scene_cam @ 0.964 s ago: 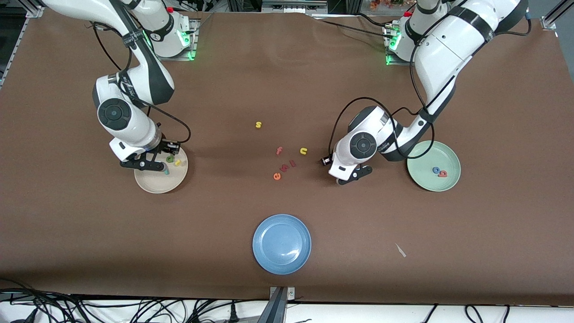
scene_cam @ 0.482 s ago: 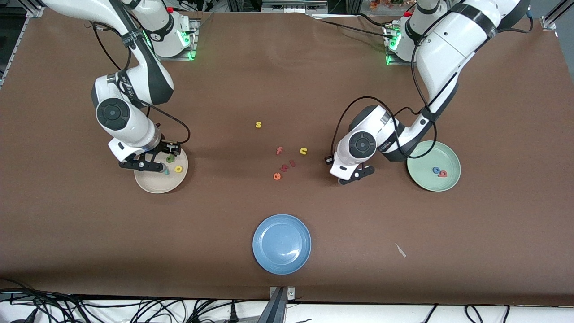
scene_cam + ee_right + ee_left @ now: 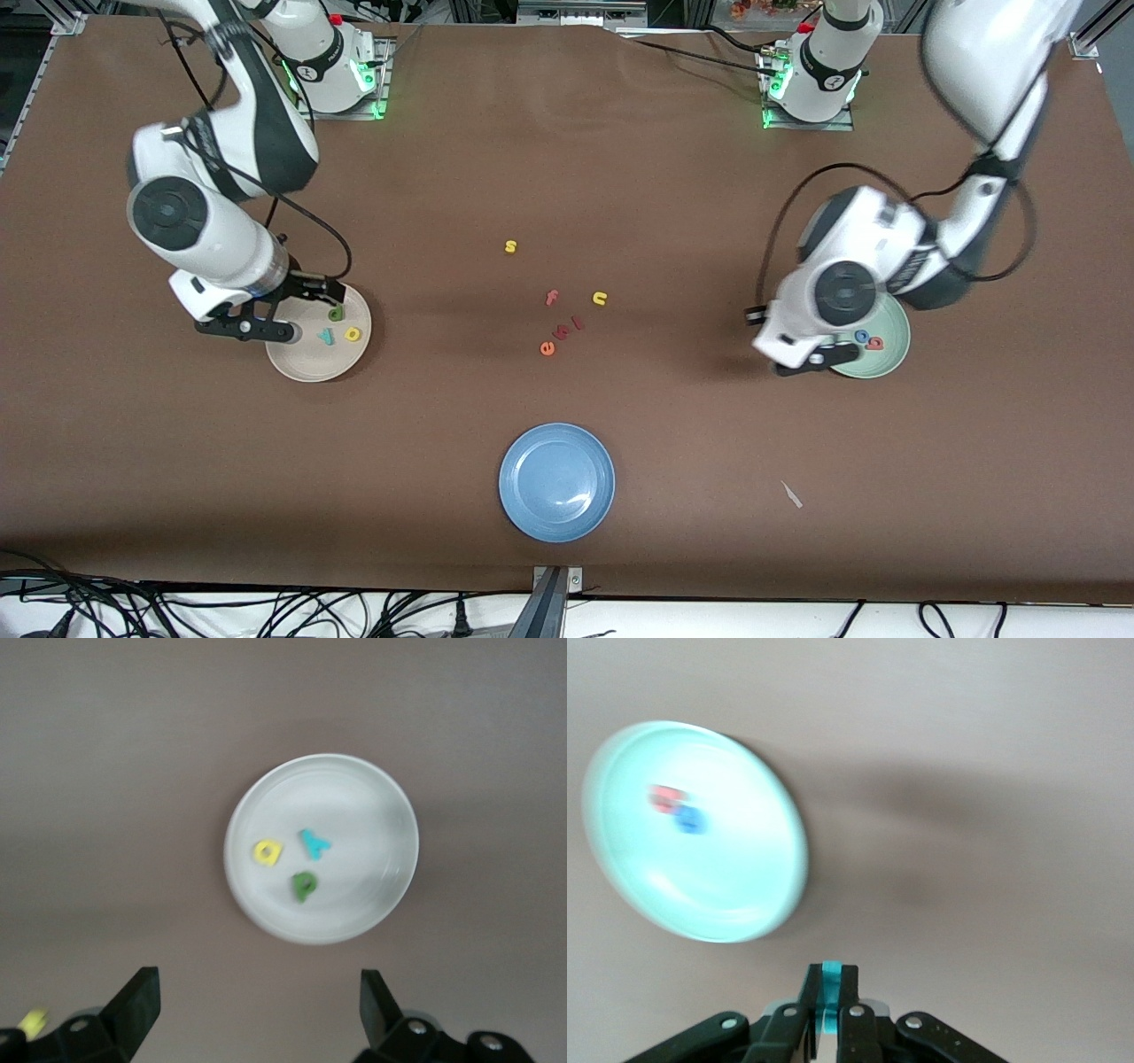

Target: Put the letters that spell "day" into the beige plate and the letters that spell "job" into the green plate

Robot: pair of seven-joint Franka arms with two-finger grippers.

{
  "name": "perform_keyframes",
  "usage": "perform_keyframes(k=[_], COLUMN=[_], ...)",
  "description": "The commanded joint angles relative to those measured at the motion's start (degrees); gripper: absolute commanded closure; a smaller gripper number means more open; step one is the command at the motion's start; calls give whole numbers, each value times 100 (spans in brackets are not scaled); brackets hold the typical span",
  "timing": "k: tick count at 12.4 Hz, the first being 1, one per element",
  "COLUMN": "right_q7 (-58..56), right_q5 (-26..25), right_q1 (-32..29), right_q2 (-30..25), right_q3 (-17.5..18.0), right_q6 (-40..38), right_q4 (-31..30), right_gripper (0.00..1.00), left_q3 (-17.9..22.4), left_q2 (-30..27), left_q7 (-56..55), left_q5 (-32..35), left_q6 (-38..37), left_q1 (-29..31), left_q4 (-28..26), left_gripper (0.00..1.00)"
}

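The beige plate (image 3: 306, 359) (image 3: 372, 806) holds the green "d" (image 3: 336, 313) (image 3: 303, 886), the teal "y" (image 3: 326, 336) (image 3: 313, 843) and the yellow "a" (image 3: 353, 334) (image 3: 267, 851). My right gripper (image 3: 248, 330) (image 3: 257, 992) hangs open and empty just off that plate's rim, toward the right arm's end. The green plate (image 3: 895, 350) (image 3: 726, 886) holds the blue "o" (image 3: 860, 336) (image 3: 691, 821) and the red "b" (image 3: 875, 342) (image 3: 664, 797). My left gripper (image 3: 802, 365) (image 3: 830, 979) is shut on the thin teal "j" (image 3: 830, 973), over the table at that plate's edge.
Loose letters lie mid-table: a yellow "s" (image 3: 510, 246), a red "f" (image 3: 552, 298), a yellow "u" (image 3: 600, 299), an orange "e" (image 3: 547, 348) and two small red pieces (image 3: 569, 328). A blue plate (image 3: 556, 481) sits nearer the front camera. A pale scrap (image 3: 791, 494) lies beside it.
The right gripper opened, left the yellow "a" in the beige plate and drew off its rim. The left gripper shut and swung from near the loose letters to the green plate's edge.
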Motion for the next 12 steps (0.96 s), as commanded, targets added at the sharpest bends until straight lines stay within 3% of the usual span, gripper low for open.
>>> perform_keyframes(k=[1, 6, 7, 8, 12], right_q7=[-850, -2335, -2494, -2530, -2469], right_q5=[477, 669, 818, 837, 838], right_q1=[-1, 8, 8, 8, 35], right_q2=[-220, -625, -626, -617, -608], right_q3=[-282, -1310, -1573, -1620, -1603], right_q6=[-1179, -1894, -1895, -1895, -1903], right_q4=[921, 1204, 1204, 1204, 1300], right_gripper=[0, 0, 0, 0, 0], left_q3=[-37, -20, -20, -20, -29], left_q2=[24, 472, 473, 455, 315], left_q7=[1007, 1476, 1502, 1502, 1493], left_q5=[58, 375, 375, 375, 367], left_q6=[9, 343, 352, 352, 352], left_q1=[658, 1257, 1310, 1320, 1337], left_q4=[-250, -320, -294, -268, -66], left_gripper=[100, 96, 53, 1, 0])
